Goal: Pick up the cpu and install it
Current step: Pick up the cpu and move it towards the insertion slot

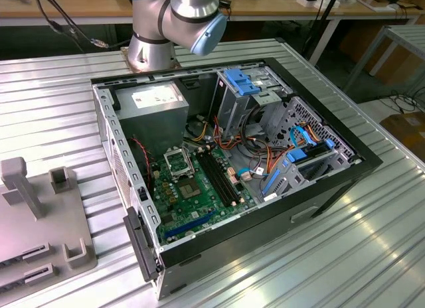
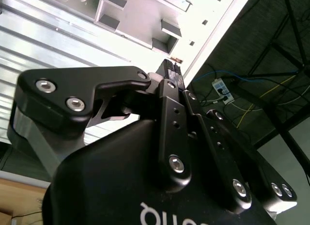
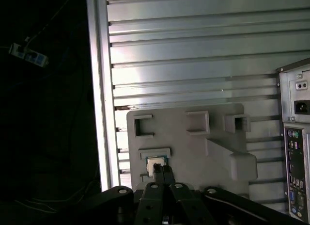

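With its fingers pressed together, the hand is hanging over the ribbed metal desk in line with the cpu, which is lying in a recess of the grey fixture near the desk's edge, beside a dim floor carrying a power strip.

Tool held well above the grey holder, its two black fingers pressed together, tips overlapping one edge of the cpu. The cpu lies flat in a shallow square recess of the holder. The holder sits on the ribbed tabletop, close to its edge; past that edge, a power strip in the dark. Across the holder, a computer case shows its ports.
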Available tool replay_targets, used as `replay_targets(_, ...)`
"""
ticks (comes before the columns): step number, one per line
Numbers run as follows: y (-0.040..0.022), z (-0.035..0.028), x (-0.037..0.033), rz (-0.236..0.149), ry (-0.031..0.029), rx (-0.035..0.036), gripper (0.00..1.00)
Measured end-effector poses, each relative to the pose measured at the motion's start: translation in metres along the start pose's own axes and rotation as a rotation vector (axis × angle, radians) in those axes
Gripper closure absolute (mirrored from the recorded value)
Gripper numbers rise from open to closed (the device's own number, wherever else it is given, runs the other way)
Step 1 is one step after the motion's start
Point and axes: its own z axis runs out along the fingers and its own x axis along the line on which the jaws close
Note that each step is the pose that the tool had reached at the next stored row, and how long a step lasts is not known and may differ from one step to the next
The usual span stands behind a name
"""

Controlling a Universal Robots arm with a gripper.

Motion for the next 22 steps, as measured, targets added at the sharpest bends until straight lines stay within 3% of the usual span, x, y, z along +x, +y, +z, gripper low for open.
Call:
replay_targets(4,0.0,0.0,0.0,0.0,-0.0001,0.0003,0.65)
replay_targets(5,0.0,0.0,0.0,0.0,0.0,0.0006,0.65)
replay_targets(8,0.0,0.0001,0.0,0.0,-0.0002,0.0012,0.47)
replay_targets(9,0.0,0.0001,0.0,0.0,-0.0002,0.0013,0.47)
replay_targets(10,-0.0004,0.0003,0.0,0.0,-0.0002,0.0013,0.4)
replay_targets(15,-0.0089,0.0041,-0.0001,0.0,-0.0002,0.0007,0.4)
replay_targets(22,-0.009,0.0047,0.0,0.0,-0.0001,0.0008,0.4)
